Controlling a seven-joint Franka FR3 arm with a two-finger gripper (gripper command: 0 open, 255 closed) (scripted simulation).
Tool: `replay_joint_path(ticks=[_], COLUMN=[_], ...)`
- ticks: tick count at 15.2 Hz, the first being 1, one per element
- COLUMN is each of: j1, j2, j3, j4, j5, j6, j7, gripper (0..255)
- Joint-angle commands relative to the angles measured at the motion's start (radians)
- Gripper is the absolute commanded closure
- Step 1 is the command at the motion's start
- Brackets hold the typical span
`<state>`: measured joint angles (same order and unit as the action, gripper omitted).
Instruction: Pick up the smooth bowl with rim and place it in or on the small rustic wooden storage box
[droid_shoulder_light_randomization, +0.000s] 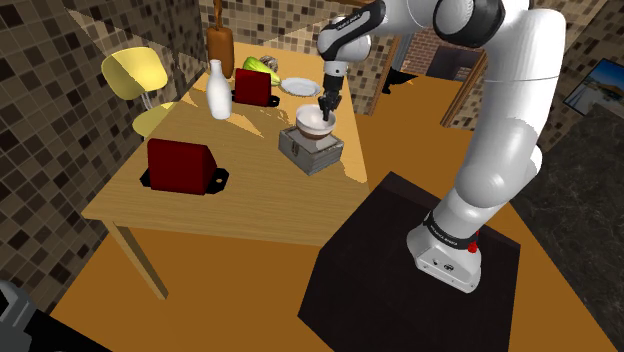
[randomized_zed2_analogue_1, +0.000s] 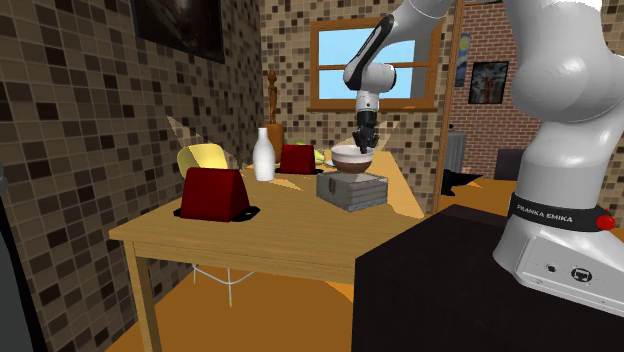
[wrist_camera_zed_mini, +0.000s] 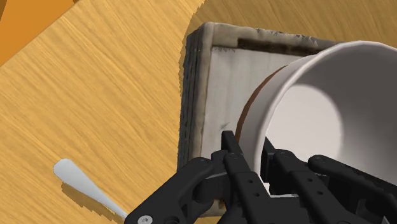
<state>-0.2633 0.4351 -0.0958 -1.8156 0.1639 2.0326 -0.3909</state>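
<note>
gripper (droid_shoulder_light_randomization: 326, 105): you are clamping it on the rim of the bowl (droid_shoulder_light_randomization: 313, 123).
bowl: it is hanging off to one side of your gripper, over the box (droid_shoulder_light_randomization: 312, 150) but not centred.

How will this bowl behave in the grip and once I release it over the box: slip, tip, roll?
The bowl looks rigid and smooth, so pinched at one rim wall by the gripper it may swing or slip. Its round body narrows downward, so on the box it could rock or slide if nudged.
</note>
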Motion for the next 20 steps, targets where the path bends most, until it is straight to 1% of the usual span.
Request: replay_joint_path(ticks=[1, 2, 10, 11, 16, 20], j1=[0.0, -0.001, -0.001, -0.001, -0.001, -0.007], j2=[0.015, 0.028, 0.028, 0.028, 0.028, -0.009], j3=[0.001, 0.003, 0.003, 0.003, 0.003, -0.005], j4=[-0.007, -0.011, -0.011, -0.012, -0.011, 0.066], j5=[0.003, 0.006, 0.006, 0.006, 0.006, -0.007], j6=[0.023, 0.04, 0.04, 0.041, 0.04, -0.075], j7=[-0.003, -0.006, -0.006, -0.006, -0.006, 0.002], gripper=[255, 255, 255, 0, 0, 0])
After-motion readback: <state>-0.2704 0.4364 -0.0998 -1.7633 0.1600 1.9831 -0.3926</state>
